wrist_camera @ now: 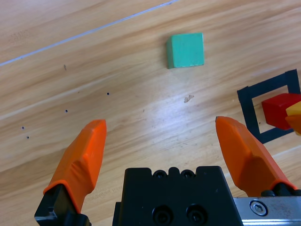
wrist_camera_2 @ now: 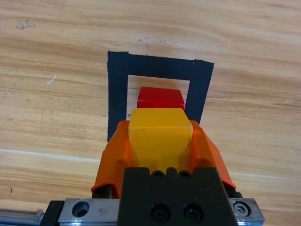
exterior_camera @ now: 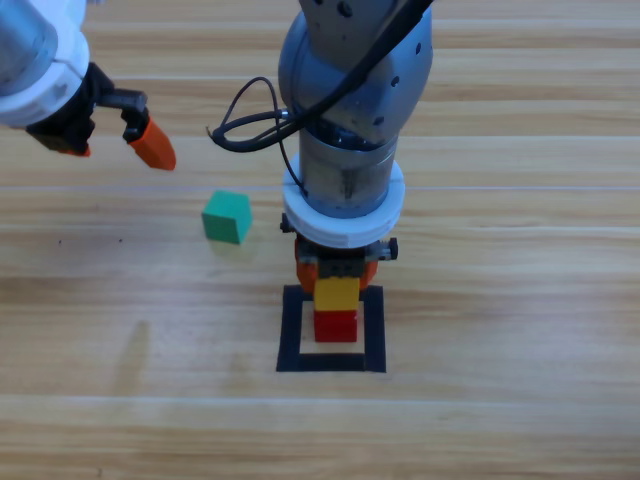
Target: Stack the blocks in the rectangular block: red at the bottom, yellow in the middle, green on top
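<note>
The red cube (exterior_camera: pixel 336 326) (wrist_camera_2: pixel 160 98) (wrist_camera: pixel 277 109) sits inside the black tape rectangle (exterior_camera: pixel 291 330) (wrist_camera_2: pixel 117 80) (wrist_camera: pixel 247 106). My right gripper (exterior_camera: pixel 338 272) (wrist_camera_2: pixel 160 141) is shut on the yellow cube (exterior_camera: pixel 337 293) (wrist_camera_2: pixel 160 134), which it holds just above the red one; I cannot tell whether the two touch. The green cube (exterior_camera: pixel 227 216) (wrist_camera: pixel 186 50) lies on bare wood left of the rectangle. At the upper left, well clear of the green cube, my left gripper (exterior_camera: pixel 110 140) (wrist_camera: pixel 162 146) hangs open with nothing between its fingers.
A black cable (exterior_camera: pixel 245 125) loops off the right arm above the green cube. The right arm's grey body (exterior_camera: pixel 350 100) stands over the far side of the rectangle.
</note>
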Controlling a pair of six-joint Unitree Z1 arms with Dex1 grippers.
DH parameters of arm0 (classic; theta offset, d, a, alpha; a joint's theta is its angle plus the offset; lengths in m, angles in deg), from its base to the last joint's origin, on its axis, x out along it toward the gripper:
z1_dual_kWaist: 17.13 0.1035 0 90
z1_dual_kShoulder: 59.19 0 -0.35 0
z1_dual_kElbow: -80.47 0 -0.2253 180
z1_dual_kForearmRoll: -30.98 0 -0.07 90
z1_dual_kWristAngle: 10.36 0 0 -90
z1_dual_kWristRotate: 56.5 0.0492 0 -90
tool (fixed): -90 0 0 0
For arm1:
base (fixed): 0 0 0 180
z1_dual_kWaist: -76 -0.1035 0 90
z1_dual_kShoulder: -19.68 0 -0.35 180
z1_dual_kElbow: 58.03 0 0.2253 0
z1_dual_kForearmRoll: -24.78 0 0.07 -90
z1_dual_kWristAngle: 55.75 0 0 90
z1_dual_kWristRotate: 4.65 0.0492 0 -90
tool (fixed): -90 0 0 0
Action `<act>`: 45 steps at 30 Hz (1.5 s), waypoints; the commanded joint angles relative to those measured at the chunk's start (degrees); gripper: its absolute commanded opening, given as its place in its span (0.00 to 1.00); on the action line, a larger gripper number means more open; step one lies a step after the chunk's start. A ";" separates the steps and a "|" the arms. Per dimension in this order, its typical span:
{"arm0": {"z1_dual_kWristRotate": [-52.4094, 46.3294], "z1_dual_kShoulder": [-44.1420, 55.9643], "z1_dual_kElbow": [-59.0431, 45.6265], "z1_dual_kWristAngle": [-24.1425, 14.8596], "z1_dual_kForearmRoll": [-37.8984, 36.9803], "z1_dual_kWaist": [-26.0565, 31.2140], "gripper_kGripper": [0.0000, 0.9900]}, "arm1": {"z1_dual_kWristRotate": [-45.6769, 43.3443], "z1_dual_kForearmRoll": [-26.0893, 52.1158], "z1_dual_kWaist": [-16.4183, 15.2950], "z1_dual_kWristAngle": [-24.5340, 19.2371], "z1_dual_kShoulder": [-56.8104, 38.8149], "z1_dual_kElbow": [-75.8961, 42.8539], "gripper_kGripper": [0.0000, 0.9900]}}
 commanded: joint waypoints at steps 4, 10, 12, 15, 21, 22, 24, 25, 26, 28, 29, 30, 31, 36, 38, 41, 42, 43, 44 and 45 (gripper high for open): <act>-0.68 -0.05 -2.33 0.75 -1.39 0.97 1.00 | 0.58 -1.12 -1.55 -1.70 3.28 0.20 0.00; -0.76 -0.05 -2.33 0.75 -1.39 0.88 1.00 | 0.49 -1.12 -1.55 -1.79 3.45 0.46 0.00; -0.76 -0.05 -2.42 0.66 -1.39 0.97 1.00 | 0.49 -1.12 -1.55 -1.79 3.54 0.55 0.00; -0.76 -0.13 -2.59 0.66 -1.48 0.97 1.00 | 0.49 -1.12 -1.55 -1.70 3.63 0.55 0.00; -0.59 -0.40 -3.12 0.66 -1.92 0.97 1.00 | 0.32 -1.12 -1.55 -1.70 4.33 0.90 0.00; -0.59 -0.49 -3.12 0.66 -1.92 0.97 1.00 | 0.23 -1.12 -1.55 -1.61 4.51 0.99 0.00; -0.59 -0.49 -3.12 0.66 -1.92 0.97 1.00 | 0.23 -1.12 -1.55 -1.61 4.77 1.16 0.00; -0.59 -0.49 -3.12 0.66 -1.92 0.97 1.00 | 0.23 -1.12 -1.55 -1.61 4.86 1.16 0.00; -0.59 -0.49 -3.12 0.66 -2.01 0.97 1.00 | 0.23 -1.12 -1.55 -1.61 4.86 1.25 0.00; -0.59 -0.66 -3.12 0.66 -2.01 0.97 1.00 | 0.23 -1.12 -1.55 -1.61 4.95 1.34 0.00; -0.59 -0.75 -3.21 0.66 -2.01 0.97 1.00 | 0.23 -1.12 -1.55 -1.61 4.95 1.34 0.00; -0.59 -0.84 -3.21 0.57 -2.01 0.97 1.00 | 0.23 -1.12 -1.55 -1.61 5.04 1.34 0.00; -0.59 -0.92 -3.12 0.57 -2.01 0.97 1.00 | 0.23 -1.12 -1.55 -1.52 5.12 1.34 0.00; -0.59 -1.10 -3.21 0.57 -2.18 0.97 1.00 | 0.23 -1.21 -1.55 -1.44 5.12 1.34 0.16; -0.59 -1.10 -3.21 0.66 -2.27 0.97 1.00 | 0.32 -1.91 -1.55 -1.61 4.86 1.34 0.37; -0.59 -1.28 -3.30 0.66 -2.53 0.97 1.00 | 0.14 -2.44 -1.55 -2.14 4.51 1.34 1.00; -0.59 -1.36 -3.30 0.66 -2.62 0.97 1.00 | -0.03 -2.44 -1.55 -2.14 4.33 1.60 1.00; -0.59 -1.45 -3.39 0.66 -2.62 0.97 1.00 | -0.21 -2.44 -1.55 -2.14 4.07 1.95 1.00; -0.59 -1.45 -3.47 0.66 -2.71 0.97 1.00 | -0.30 -2.44 -1.55 -2.14 4.07 2.39 1.00; -0.59 -1.45 -3.56 0.66 -2.80 0.97 1.00 | -0.39 -2.44 -1.55 -2.14 4.07 2.74 1.00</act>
